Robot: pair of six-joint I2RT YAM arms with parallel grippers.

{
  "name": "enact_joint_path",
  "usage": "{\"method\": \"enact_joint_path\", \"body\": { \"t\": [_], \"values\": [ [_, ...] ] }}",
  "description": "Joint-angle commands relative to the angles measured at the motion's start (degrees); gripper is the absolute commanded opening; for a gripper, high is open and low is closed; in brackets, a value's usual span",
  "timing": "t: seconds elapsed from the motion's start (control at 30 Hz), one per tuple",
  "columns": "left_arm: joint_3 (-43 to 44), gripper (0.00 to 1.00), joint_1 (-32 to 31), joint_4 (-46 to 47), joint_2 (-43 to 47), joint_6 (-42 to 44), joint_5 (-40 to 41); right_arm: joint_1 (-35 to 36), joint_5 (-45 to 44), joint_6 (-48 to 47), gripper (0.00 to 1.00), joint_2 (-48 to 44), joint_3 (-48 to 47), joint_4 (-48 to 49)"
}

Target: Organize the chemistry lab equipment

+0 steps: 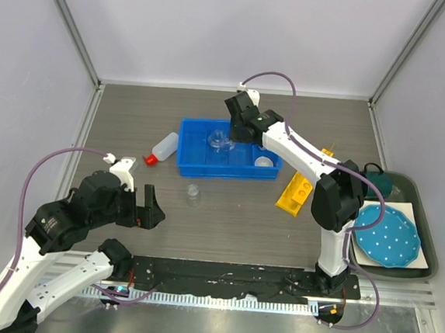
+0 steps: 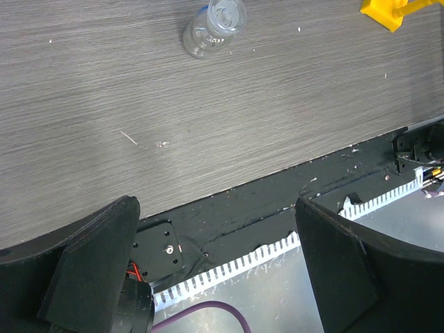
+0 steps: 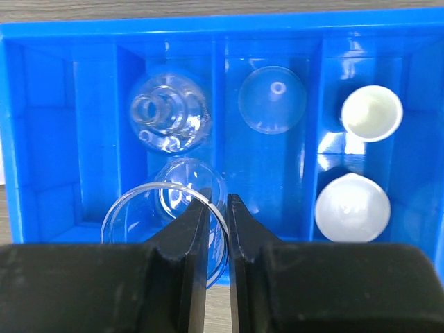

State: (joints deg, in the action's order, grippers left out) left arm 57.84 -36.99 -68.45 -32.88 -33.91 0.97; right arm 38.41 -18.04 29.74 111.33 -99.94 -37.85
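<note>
Honestly, the beaker (image 3: 135,216) pinched at its rim by the near-closed right end effector (image 3: 216,208) should be lowered level into the tray (image 3: 69,31).

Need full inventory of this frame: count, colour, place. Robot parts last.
blue bin: 1, blue, mid-table
beaker: 1, clear, bin's second compartment from left, gripped
flask-shaped glass: 1, clear, same compartment
funnel: 1, clear, third compartment from left
white dishes: 2, white, right compartment
squeeze bottle: 1, translucent, red cap, left of bin
small vial: 1, clear, table before bin
tube rack: 1, yellow, right of bin
mug: 1, teal, in tray
plate: 1, blue dotted, in tray
tray: 1, dark, table's right edge
left pincer: open, empty, over near edge
right pincer: shut on beaker rim
</note>
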Motion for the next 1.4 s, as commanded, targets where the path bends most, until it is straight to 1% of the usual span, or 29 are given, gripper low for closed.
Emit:
{"method": "enact_joint_path", "body": {
  "t": [0.0, 0.67, 1.17, 1.2, 1.37],
  "values": [
    [2.2, 1.00, 0.3, 0.3, 0.0, 0.2, -0.2, 2.3, -0.1, -0.5, 0.01, 2.5, -4.6, -0.4],
    [2.4, 1.00, 0.3, -1.8, 1.6, 0.5, 1.0, 3.2, 0.0, 0.8, 0.01, 11.0, -7.5, 0.1],
    [1.7, 1.00, 0.3, -1.8, 1.6, 0.7, 1.3, 3.8, 0.8, 1.2, 0.01, 14.4, -9.9, 0.0],
    [1.8, 1.00, 0.3, -1.7, 1.7, 0.8, 1.3, 3.8, 0.8, 1.1, 0.02, 14.5, -9.9, 0.0],
    [1.5, 1.00, 0.3, -1.6, 1.9, 0.8, 1.2, 3.9, 0.6, 1.1, 0.17, 15.2, -10.4, -0.2]
  ]
}}
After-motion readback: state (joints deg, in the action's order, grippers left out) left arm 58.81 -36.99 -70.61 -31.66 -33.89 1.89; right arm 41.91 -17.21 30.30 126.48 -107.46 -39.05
